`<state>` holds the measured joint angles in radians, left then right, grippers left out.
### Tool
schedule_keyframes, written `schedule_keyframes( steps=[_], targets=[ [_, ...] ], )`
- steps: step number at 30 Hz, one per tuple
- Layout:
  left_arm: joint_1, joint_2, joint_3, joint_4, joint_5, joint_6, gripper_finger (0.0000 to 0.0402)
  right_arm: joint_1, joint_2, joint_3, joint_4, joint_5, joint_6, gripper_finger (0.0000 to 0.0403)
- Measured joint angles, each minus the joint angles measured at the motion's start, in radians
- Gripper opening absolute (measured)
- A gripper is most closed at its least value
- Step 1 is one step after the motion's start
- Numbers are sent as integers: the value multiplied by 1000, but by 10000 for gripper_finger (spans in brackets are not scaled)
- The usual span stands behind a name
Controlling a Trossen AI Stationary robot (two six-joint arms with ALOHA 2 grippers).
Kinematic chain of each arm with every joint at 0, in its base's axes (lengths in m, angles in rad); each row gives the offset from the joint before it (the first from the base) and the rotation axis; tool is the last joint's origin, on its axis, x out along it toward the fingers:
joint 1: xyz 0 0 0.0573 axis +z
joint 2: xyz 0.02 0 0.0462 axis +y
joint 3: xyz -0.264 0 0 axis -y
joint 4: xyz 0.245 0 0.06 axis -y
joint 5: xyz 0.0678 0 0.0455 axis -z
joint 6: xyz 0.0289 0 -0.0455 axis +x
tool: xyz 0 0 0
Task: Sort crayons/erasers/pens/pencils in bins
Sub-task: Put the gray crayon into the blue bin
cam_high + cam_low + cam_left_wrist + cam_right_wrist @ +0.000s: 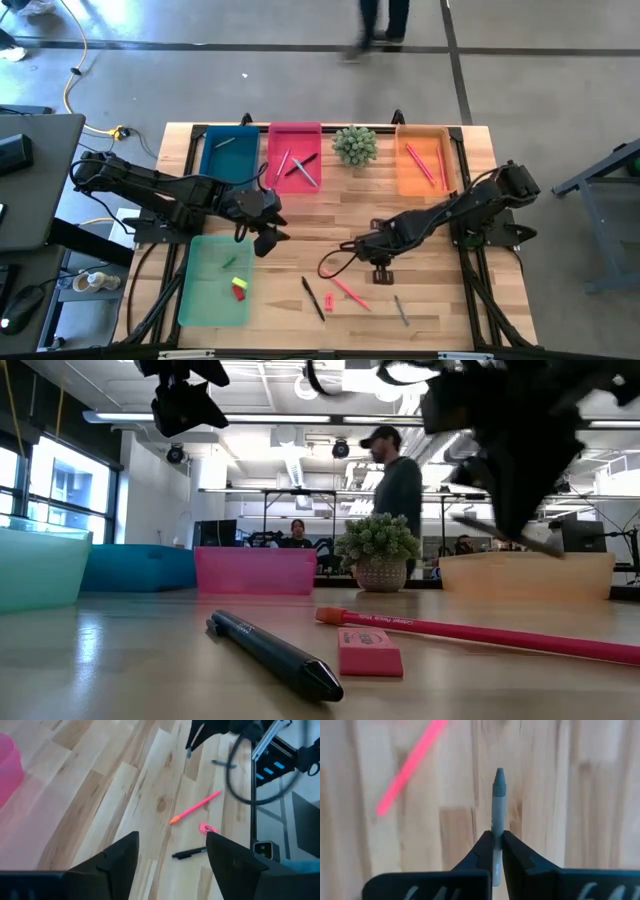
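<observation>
My right gripper (382, 272) hangs above the table's middle, shut on a grey crayon (498, 795). Below and beside it on the wood lie a black pen (313, 298), a pink eraser (328, 300), a pink pencil (350, 292) and a grey stick (401, 310). My left gripper (262, 235) is open and holds nothing, raised by the far right corner of the pale-green bin (190, 300), which holds red (238, 292) and yellow erasers. The teal-blue bin (228, 165), pink bin (295, 180) and orange bin (425, 185) stand along the far edge. My right gripper pinches the crayon's middle between its two fingers. The fingers point steeply down and lie across the crayon, whose ends stick out on either side of the fingers. The crayon is lifted clear of the table.
A small potted plant (354, 145) stands between the pink and orange bins. The pink and orange bins hold several sticks. Bare wood lies between the two grippers. A person walks beyond the far edge.
</observation>
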<state>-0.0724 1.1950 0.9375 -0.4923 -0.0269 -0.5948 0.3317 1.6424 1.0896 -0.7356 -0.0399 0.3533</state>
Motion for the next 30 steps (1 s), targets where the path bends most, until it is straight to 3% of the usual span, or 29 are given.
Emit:
schedule_keyframes(
  steps=[18,30],
  targets=[
    [-19,0,0,38,-3,248,218,-3,-1,319,1,173,-40,3],
    [-28,0,0,240,-107,279,217,-59,-2,476,25,241,-172,3]
  ],
)
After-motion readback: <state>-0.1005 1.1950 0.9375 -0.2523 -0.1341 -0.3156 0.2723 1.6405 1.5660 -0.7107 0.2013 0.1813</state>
